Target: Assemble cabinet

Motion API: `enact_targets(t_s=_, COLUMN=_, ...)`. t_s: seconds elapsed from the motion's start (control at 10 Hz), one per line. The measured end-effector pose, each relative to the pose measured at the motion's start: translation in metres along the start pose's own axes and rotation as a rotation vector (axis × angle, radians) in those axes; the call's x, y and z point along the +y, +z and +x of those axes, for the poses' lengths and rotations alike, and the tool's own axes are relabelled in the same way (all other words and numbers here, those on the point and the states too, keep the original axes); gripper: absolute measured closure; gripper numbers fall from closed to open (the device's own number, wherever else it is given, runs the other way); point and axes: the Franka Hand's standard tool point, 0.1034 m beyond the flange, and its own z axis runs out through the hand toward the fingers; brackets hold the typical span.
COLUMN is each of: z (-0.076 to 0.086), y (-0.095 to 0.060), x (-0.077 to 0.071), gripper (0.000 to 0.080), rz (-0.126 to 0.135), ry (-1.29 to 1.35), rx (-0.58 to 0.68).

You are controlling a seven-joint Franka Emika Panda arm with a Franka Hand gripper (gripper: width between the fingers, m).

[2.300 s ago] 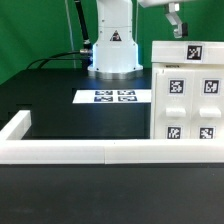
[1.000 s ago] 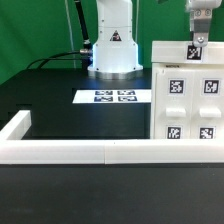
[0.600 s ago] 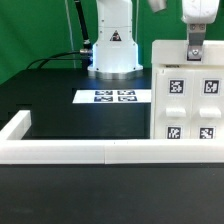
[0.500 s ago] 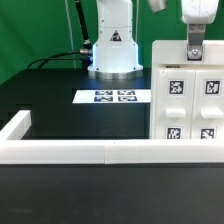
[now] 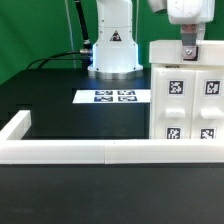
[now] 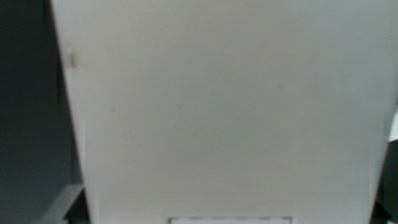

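Note:
The cabinet (image 5: pixel 187 95) is a large white block at the exterior view's right, with several square tag markers on the face toward the camera. My gripper (image 5: pixel 187 50) hangs straight down at the cabinet's top edge, on or just in front of the top tag. Its fingers show as one narrow column but are partly open, most likely with something between them. In the wrist view a plain white face of the cabinet (image 6: pixel 222 110) fills nearly the whole picture, very close. The fingertips are not clearly visible there.
The marker board (image 5: pixel 114 96) lies flat on the black table in front of the robot base (image 5: pixel 113 50). A long low white border wall (image 5: pixel 90 152) runs along the near side, with a short return at the exterior view's left (image 5: pixel 17 124).
The gripper has come down from above the cabinet and shifted slightly toward the exterior view's left, onto the cabinet's top edge. The cabinet has not moved.

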Motion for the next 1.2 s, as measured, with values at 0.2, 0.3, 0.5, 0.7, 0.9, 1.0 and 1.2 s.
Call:
enact_targets(t_s=0.2, z=-0.0030, y=0.0007, x=0.0005, gripper=0.0258, rz=-0.017, ry=0.234, rx=0.016)
enact_targets(t_s=0.3, z=-0.0025, y=0.0008, x=-0.0015, gripper=0.0258, rz=-0.030, ry=0.362, rx=0.031)
enact_targets(t_s=0.5, z=-0.0013, y=0.0005, x=-0.0053, gripper=0.0258, rz=-0.043, ry=0.593, rx=0.054)
enact_targets(t_s=0.7, z=0.0012, y=0.0005, x=-0.0069, gripper=0.0256, rz=-0.035, ry=0.854, rx=0.062)
enact_targets(t_s=0.9, z=0.0047, y=0.0003, x=-0.0059, gripper=0.0256, rz=-0.036, ry=1.068, rx=0.094)
enact_targets(t_s=1.0, z=0.0047, y=0.0004, x=-0.0059, gripper=0.0256, rz=-0.031, ry=1.145, rx=0.096)
enact_targets(t_s=1.2, z=0.0045, y=0.0004, x=-0.0057, gripper=0.0256, rz=-0.026, ry=1.248, rx=0.099)
